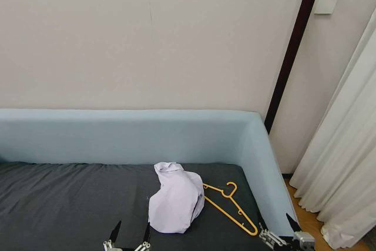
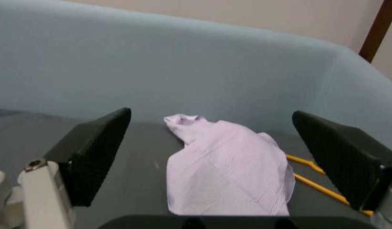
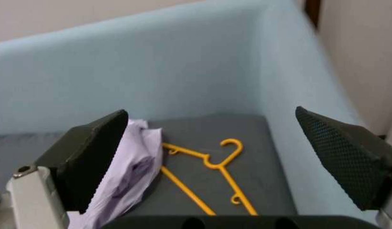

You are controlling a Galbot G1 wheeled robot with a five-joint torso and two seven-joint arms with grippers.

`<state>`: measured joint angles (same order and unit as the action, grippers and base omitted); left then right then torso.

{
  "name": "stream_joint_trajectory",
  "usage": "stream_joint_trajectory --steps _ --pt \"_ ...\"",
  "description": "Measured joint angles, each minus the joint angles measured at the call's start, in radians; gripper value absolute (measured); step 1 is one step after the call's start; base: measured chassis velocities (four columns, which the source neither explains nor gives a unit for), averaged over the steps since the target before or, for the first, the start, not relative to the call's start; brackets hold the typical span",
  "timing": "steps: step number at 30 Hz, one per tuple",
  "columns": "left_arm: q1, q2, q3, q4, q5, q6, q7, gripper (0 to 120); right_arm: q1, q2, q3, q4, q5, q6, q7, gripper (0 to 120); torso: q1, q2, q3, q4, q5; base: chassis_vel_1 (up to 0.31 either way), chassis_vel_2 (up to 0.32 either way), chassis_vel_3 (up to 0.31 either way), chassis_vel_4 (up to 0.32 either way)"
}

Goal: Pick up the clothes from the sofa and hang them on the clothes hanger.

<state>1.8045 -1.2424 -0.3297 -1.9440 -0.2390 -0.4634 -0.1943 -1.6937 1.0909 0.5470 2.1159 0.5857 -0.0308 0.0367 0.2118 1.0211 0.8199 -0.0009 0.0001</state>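
- Left gripper (image 1: 131,234): fingers apart, empty, just before the shirt (image 1: 175,199).
- Right gripper (image 1: 276,228): fingers apart, empty, near the hanger (image 1: 230,205).
- Shirt, hanger: side by side on the sofa (image 1: 117,136).

wall (image 1: 147,33): plain off-white | sofa (image 1: 117,136): pale blue back and arm, dark grey seat | door frame (image 1: 291,51): dark, right of sofa | curtain (image 1: 346,163): white, far right | floor (image 1: 301,208): wood, beside curtain
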Motion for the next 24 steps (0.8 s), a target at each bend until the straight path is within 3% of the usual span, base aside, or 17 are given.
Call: stream_joint_trajectory --steps 2,3,7,11,14,15,20,24 --pt "0.009 -0.009 -0.004 0.006 0.005 -0.003 0.0 100 0.098 -0.078 -0.044 -0.029 0.055 -0.06 0.008 100 0.0 0.0 0.0 0.0 0.0003 0.0 0.0 0.0 0.0" --pt "0.009 -0.009 -0.004 0.006 0.005 -0.003 0.0 100 0.098 -0.078 -0.044 -0.029 0.055 -0.06 0.008 100 0.0 0.0 0.0 0.0 0.0003 0.0 0.0 0.0 0.0" --pt "0.025 -0.022 -0.012 0.016 0.021 -0.007 -0.002 100 0.335 -0.22 -0.225 -0.147 0.131 -0.133 0.017 100 0.0 0.0 0.0 -0.0001 0.0 0.0 0.0 0.0 0.0" --pt "0.03 -0.038 -0.014 0.022 0.029 -0.008 -0.004 100 0.533 -0.256 -0.409 -0.256 0.153 -0.162 0.02 100 0.0 0.0 0.0 -0.0003 -0.0005 0.0 0.0 0.0 0.0" --pt "0.035 -0.053 -0.02 0.03 0.031 -0.011 -0.005 100 0.708 -0.228 -0.589 -0.374 0.132 -0.188 0.023 100 0.0 0.0 0.0 -0.0002 -0.0005 0.0 0.0 0.0 0.0" --pt "0.035 -0.053 -0.02 0.03 0.031 -0.011 -0.005 100 0.708 -0.228 -0.589 -0.374 0.132 -0.188 0.023 100 0.0 0.0 0.0 -0.0002 -0.0005 0.0 0.0 0.0 0.0" --pt "0.038 -0.073 -0.032 0.053 0.031 -0.029 -0.006 100 0.962 -0.083 -0.826 -0.585 0.047 -0.21 0.016 100 0.0 0.0 0.0 0.0001 -0.0004 0.0 0.0 0.0 0.0" --pt "0.038 -0.085 -0.036 0.058 0.031 -0.033 -0.007 100 1.045 -0.002 -0.894 -0.71 0.026 -0.21 0.009 100 0.0 0.0 0.0 -0.0002 -0.0008 0.0 0.0 0.0 0.0"
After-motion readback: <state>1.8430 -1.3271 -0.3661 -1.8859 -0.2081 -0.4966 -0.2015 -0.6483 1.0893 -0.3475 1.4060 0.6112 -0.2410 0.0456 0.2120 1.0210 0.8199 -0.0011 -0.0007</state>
